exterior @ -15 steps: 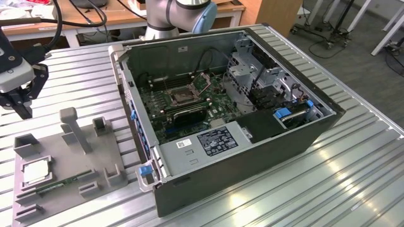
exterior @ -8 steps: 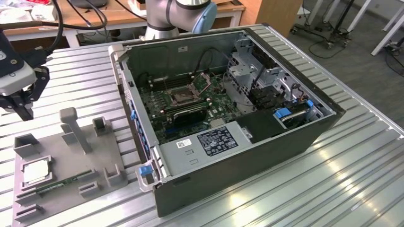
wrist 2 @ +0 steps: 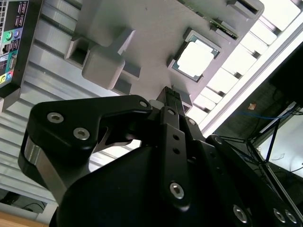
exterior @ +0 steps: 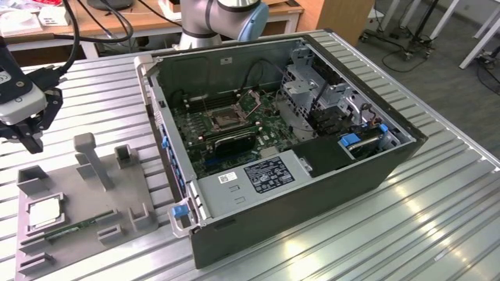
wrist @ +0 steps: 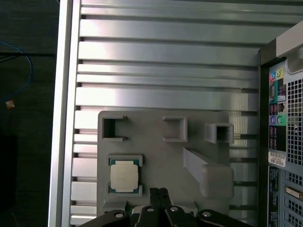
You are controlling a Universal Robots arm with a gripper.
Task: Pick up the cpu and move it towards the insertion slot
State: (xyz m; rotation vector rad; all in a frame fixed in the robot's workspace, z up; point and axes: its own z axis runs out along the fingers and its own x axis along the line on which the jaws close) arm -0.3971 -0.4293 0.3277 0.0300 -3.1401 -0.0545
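Your hand (exterior: 31,143) hangs above the grey fixture plate (exterior: 93,202) at the exterior view's left, touching nothing on it. In the first wrist view its fingers (wrist: 155,193) are pressed flat together with nothing between them, so you have hold of nothing.

The cpu (exterior: 44,212) lies flat in its square pocket on the plate, silvery face up. In the first wrist view the cpu (wrist: 124,176) sits near the fingertips but off to one side of them.

The insertion slot (exterior: 221,120) sits on the green board inside the open computer case (exterior: 312,193). The case stands on the slatted bench (exterior: 445,193), and the slot is well apart from the cpu.
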